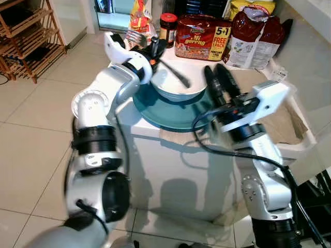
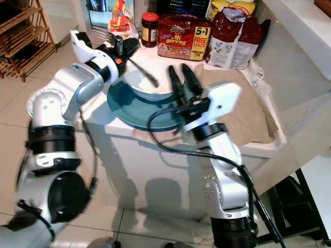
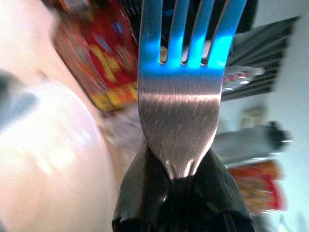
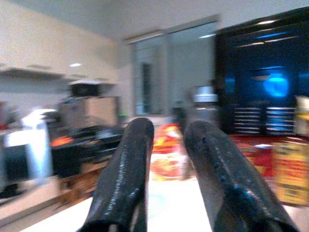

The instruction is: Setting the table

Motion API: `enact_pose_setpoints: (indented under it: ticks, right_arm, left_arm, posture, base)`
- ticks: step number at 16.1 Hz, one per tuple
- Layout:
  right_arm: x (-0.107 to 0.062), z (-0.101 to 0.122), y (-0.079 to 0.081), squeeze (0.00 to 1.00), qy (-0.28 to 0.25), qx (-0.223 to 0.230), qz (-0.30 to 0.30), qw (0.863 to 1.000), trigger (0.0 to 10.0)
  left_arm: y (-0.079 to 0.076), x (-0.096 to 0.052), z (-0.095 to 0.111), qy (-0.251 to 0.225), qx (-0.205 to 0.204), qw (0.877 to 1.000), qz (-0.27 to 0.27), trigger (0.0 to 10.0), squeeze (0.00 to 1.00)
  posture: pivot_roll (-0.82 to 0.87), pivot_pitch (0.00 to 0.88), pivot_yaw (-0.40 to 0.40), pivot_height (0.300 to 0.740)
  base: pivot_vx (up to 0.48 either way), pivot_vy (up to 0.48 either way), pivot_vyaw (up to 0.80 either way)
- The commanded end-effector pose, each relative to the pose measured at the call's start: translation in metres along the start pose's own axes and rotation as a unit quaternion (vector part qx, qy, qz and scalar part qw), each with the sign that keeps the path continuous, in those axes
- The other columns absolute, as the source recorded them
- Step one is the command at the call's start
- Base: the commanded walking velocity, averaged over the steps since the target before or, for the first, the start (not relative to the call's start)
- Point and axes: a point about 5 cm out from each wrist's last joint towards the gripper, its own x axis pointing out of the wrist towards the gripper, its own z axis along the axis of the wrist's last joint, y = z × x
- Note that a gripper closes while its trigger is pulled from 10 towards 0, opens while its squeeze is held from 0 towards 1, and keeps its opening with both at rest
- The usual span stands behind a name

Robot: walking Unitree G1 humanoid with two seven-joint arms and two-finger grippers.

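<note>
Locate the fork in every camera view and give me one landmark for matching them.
Left eye view: fork at upper left, tines up, gripped by the left hand beside the white bowl.
Right eye view: fork at upper left, same grip.
Left wrist view: fork centre, tines up.
Right wrist view: not in it.
Shared landmark: red noodle pack.

At the back of the white tabletop (image 1: 170, 155) stand a red-lidded jar (image 1: 168, 28), a red noodle multipack (image 1: 202, 37) marked "5+1 FREE PACK", and a red-and-white bag (image 1: 254, 39) with a yellow packet (image 1: 252, 7) behind it. A wooden rack (image 1: 26, 39) stands on the tiled floor (image 1: 31, 155).
</note>
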Motion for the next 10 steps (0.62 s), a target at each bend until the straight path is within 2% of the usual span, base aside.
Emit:
enact_pose_setpoints:
  ticks: [1, 2, 3, 5, 6, 7, 8, 10]
  right_arm:
    - [-0.004, 0.005, -0.011, 0.35, -0.007, -0.011, -0.034, 0.999, 10.0]
    - [-0.011, 0.008, -0.028, 0.00, -0.002, 0.003, -0.080, 0.997, 10.0]
    - [-0.013, 0.010, -0.032, 0.00, -0.002, 0.004, -0.087, 0.996, 10.0]
    - [-0.015, 0.012, -0.037, 0.00, 0.010, 0.011, -0.105, 0.994, 10.0]
    - [-0.015, 0.013, -0.037, 0.00, 0.017, 0.020, -0.113, 0.993, 10.0]
    - [-0.011, 0.015, -0.032, 0.00, 0.029, 0.041, -0.110, 0.993, 10.0]
    - [-0.009, 0.016, -0.029, 0.00, 0.033, 0.046, -0.107, 0.993, 10.0]
    - [-0.004, 0.017, -0.017, 0.00, 0.051, 0.061, -0.086, 0.993, 10.0]
  left_arm:
    - [-0.008, 0.003, 0.001, -0.004, 0.033, 0.999, -0.003, 0.0, 0.00]
    - [-0.019, -0.002, 0.016, -0.024, 0.095, 0.995, -0.015, 0.0, 0.00]
    - [-0.024, -0.004, 0.020, -0.027, 0.115, 0.993, -0.022, 0.0, 0.00]
    - [-0.036, -0.014, 0.020, -0.024, 0.193, 0.980, -0.041, 0.0, 0.00]
    - [-0.040, -0.019, 0.016, -0.021, 0.246, 0.968, -0.043, 2.5, 0.00]
    - [-0.042, -0.029, 0.005, -0.002, 0.357, 0.933, -0.037, 10.0, 0.00]
    - [-0.043, -0.033, 0.001, 0.003, 0.391, 0.920, -0.034, 10.0, 0.00]
    - [-0.045, -0.048, 0.005, -0.023, 0.480, 0.877, -0.017, 10.0, 0.00]
  posture:
    - [0.07, 0.025, -0.054, 0.740]
    - [0.07, 0.027, -0.055, 0.740]
    - [0.07, 0.033, -0.051, 0.740]
    - [0.07, 0.040, -0.049, 0.740]
    - [0.07, 0.043, -0.048, 0.740]
    - [0.07, 0.050, -0.046, 0.740]
    - [0.07, 0.051, -0.046, 0.740]
    - [0.08, 0.061, -0.045, 0.740]
  base:
    - [0.000, 0.000, 0.00]
    - [0.000, 0.000, 0.00]
    - [0.000, 0.000, 0.00]
    - [0.000, 0.000, 0.00]
    - [0.000, 0.000, 0.00]
    - [0.000, 0.000, 0.00]
    - [0.000, 0.000, 0.00]
    - [0.000, 0.000, 0.00]
